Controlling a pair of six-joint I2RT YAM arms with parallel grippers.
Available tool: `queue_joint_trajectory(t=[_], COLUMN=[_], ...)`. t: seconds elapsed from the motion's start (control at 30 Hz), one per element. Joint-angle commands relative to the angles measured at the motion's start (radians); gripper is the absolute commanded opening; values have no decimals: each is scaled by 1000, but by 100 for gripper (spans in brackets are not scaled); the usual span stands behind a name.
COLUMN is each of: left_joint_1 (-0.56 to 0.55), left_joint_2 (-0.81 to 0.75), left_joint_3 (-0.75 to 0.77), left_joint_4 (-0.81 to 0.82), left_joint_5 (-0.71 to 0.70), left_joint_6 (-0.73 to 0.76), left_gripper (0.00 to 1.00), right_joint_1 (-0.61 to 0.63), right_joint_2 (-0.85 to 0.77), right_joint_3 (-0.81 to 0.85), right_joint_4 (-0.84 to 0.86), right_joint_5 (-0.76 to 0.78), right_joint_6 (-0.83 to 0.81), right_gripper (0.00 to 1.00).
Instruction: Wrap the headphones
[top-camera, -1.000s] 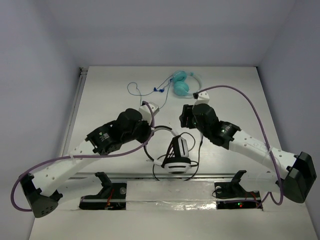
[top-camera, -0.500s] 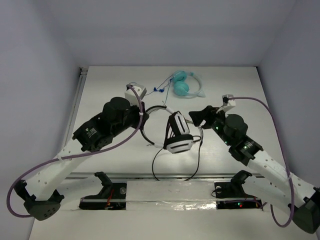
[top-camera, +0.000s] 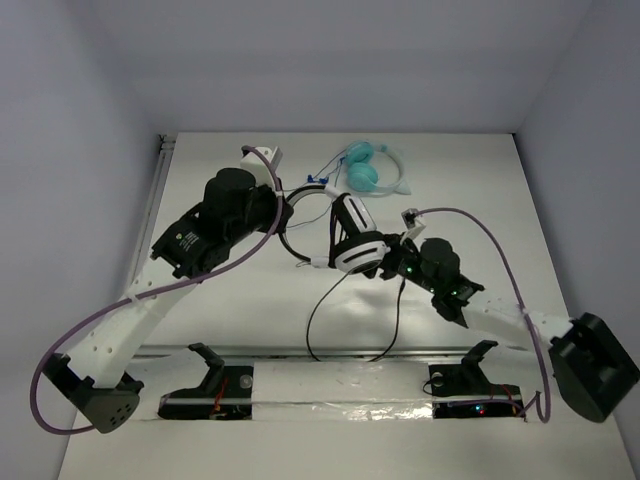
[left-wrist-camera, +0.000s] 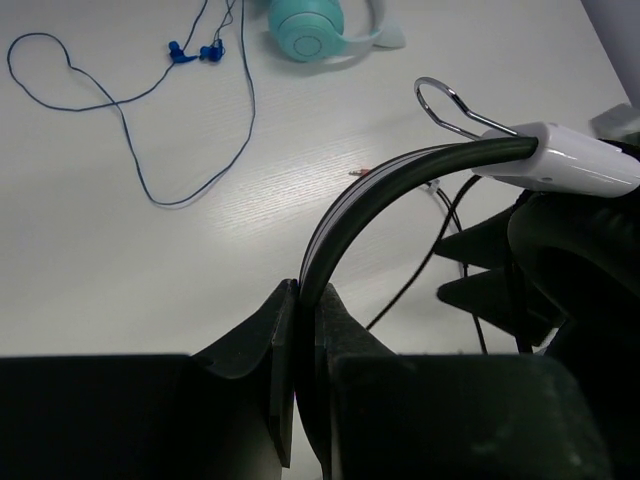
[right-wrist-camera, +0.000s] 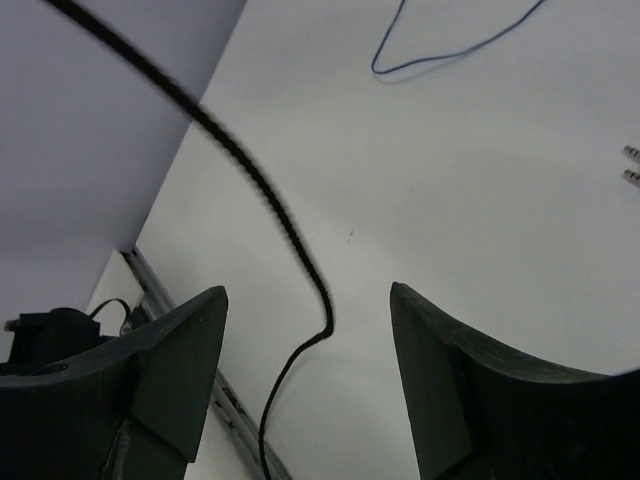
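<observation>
The headphones (top-camera: 355, 245) hang above the table. Their black-and-white headband (left-wrist-camera: 400, 175) is pinched in my left gripper (left-wrist-camera: 308, 290), which is shut on it. In the top view the left gripper (top-camera: 284, 220) sits left of the white earcups. The thin dark cable (top-camera: 318, 305) drops from the earcups and loops over the table toward the near edge. My right gripper (top-camera: 388, 266) is just right of the lower earcup and open. In the right wrist view the cable (right-wrist-camera: 265, 195) runs between the right gripper's (right-wrist-camera: 308, 300) spread fingers without touching them.
Teal headphones (top-camera: 365, 172) lie at the back of the table, and blue earbuds with a thin blue cable (left-wrist-camera: 130, 120) lie to the left. A metal rail (top-camera: 300, 352) runs along the near edge, with both arm bases on its near side. Walls close in the left and right sides.
My left arm has carried the headphones up and toward the back. My right arm has swung in to the lower earcup, and its jaws have spread wider around the cable.
</observation>
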Motion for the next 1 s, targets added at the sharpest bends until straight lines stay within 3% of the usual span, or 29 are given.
queue_joint_trajectory(t=[0.0, 0.17, 0.43, 0.73, 0.8, 0.93, 0.97], left_joint_1=[-1, 8, 8, 8, 8, 19, 19], left_joint_2=[-24, -19, -6, 5, 11, 25, 28], left_joint_3=[99, 131, 146, 166, 174, 174, 169], left_joint_4=[111, 99, 122, 123, 128, 166, 184], left_joint_5=[36, 31, 36, 2, -11, -85, -106], left_joint_6=[-63, -64, -81, -96, -101, -130, -138], left_gripper=[0, 0, 0, 0, 0, 0, 0], right_joint_1=[1, 1, 118, 206, 237, 300, 309], right_joint_2=[128, 350, 646, 806, 830, 840, 837], right_joint_3=[13, 15, 79, 96, 96, 76, 59], right_joint_4=[258, 455, 678, 906, 932, 960, 966], right_joint_5=[-56, -86, -22, 15, 13, 16, 13], right_joint_6=[44, 114, 170, 246, 262, 297, 300], right_gripper=[72, 72, 74, 65, 57, 32, 20])
